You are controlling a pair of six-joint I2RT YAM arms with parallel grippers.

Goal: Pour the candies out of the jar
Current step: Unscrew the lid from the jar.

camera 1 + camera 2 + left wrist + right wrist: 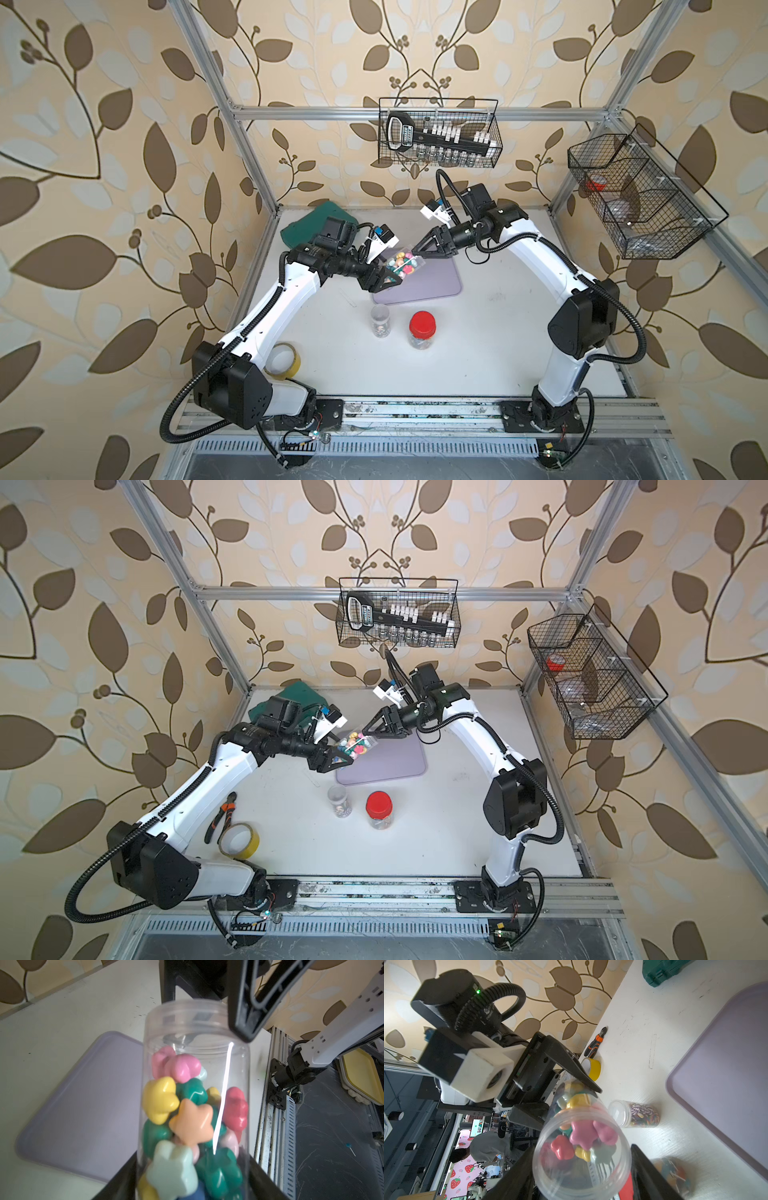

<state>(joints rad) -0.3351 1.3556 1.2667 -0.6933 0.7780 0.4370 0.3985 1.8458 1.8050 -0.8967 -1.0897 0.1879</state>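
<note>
So the left end effector [392, 279] has the jar [402, 262] clenched around its lower half. It's holding the jar up off the desk [490, 340], tipped so the top end leans out over the purple tray [434, 284]. Makes sense to me: grabbing it low leaves the whole neck free for the other arm. And anything that spills should land on the tray instead of rolling across the desk.

The candies [191, 1122] are all inside the jar, pastel flower-shaped ones piled toward the gripped end. None on the tray yet.

The right end effector [415, 250] is at the jar's top end with a finger on each side of the rim. In the right wrist view the fingers look just beside the plastic, maybe touching, but I honestly can't tell if it's clamped or only straddling. I also can't tell whether there's a clear cap on there or a bare mouth, since everything's see-through. My guess is it's lining up to twist a cap off, so the pour hasn't started.

A red-lidded jar [422, 326] and a clear-topped jar [380, 320] stand on the desk nearer the arm bases, apart from all this.
</note>
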